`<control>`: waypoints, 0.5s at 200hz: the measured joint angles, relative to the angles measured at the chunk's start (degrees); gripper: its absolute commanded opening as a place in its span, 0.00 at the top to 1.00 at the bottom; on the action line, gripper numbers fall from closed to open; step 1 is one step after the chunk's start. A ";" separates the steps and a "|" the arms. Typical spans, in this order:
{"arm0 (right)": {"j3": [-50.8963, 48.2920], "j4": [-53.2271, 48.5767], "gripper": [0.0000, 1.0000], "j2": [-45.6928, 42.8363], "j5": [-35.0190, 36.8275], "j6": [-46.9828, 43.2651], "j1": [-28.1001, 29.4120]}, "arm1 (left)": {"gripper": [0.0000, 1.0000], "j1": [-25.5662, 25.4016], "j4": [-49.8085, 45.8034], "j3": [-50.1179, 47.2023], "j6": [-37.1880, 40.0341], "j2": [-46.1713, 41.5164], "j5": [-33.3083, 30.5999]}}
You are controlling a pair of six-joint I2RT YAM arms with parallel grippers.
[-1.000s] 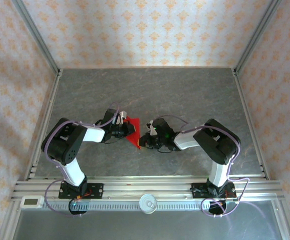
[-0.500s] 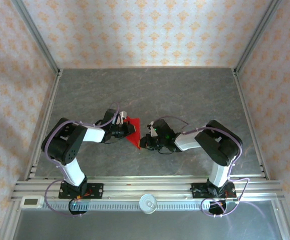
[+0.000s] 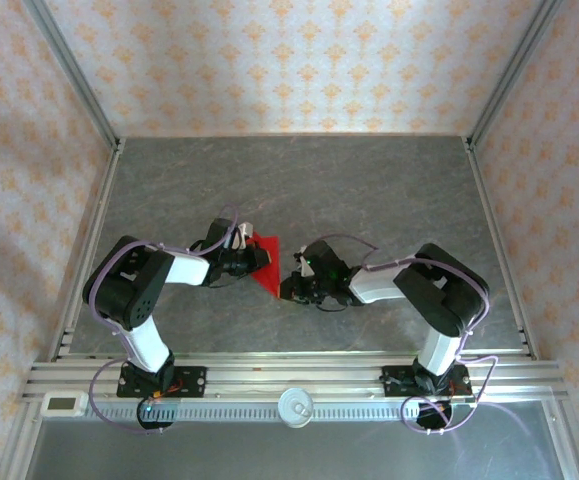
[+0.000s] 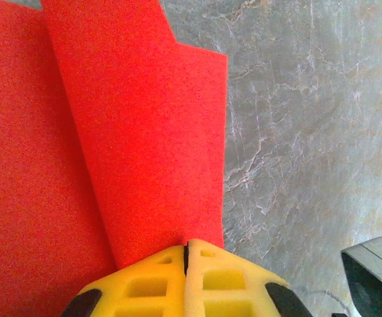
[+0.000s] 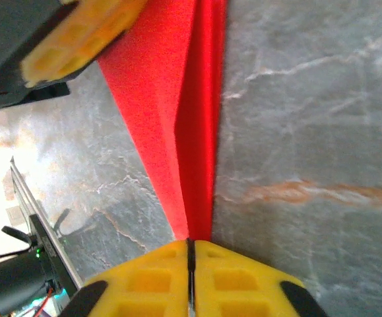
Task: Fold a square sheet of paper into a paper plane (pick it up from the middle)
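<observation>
Top view, paper: the red paper [image 3: 266,262] sits mid-table [image 3: 389,190] as a pointed wedge, tip toward the near edge, right between the two arms.
Top view, left gripper: the left gripper [image 3: 250,258] comes in from the left and meets the wedge's left side.
Top view, right gripper: the right gripper [image 3: 291,281] meets the opposite side, low near the tip (too small here to read the jaws).
Left wrist view, grip: the yellow fingers [image 4: 152,277] are clenched flat together, and the paper's [image 4: 131,132] lower edge runs straight into their seam, so the left is pinching the sheet.
Left wrist view, layers: one flap overlaps another, so it is already creased and no dart yet.
Right wrist view, grip: the right's fingers [image 5: 144,281] are pressed together too, with a folded ridge of paper [image 5: 192,132] running into the join, so it is nipped there.
Right wrist view, far end: the other arm's yellow finger [image 5: 78,39] rests at the sheet's far side.
Why so: my read is that two opposed pinches hold the thin sheet steady and stretched, so the next crease lands true.
</observation>
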 measured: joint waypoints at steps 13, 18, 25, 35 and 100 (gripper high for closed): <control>-0.07 -0.52 1.00 0.00 0.09 -0.17 0.09 | 0.95 0.00 0.09 -0.04 0.00 0.00 0.00; -0.07 -0.52 1.00 0.00 0.09 -0.26 0.11 | 0.95 0.00 0.11 -0.04 0.00 0.00 0.00; -0.07 -0.52 1.00 0.00 0.11 -0.26 0.11 | 0.95 0.00 0.11 -0.07 0.00 0.00 0.00; -0.07 -0.52 1.00 0.00 0.15 -0.26 0.11 | 0.95 0.00 0.13 -0.07 0.00 0.00 0.00; 0.02 -4.74 0.79 -3.39 1.90 -0.90 0.61 | 0.95 0.00 0.26 -0.09 0.00 0.02 0.00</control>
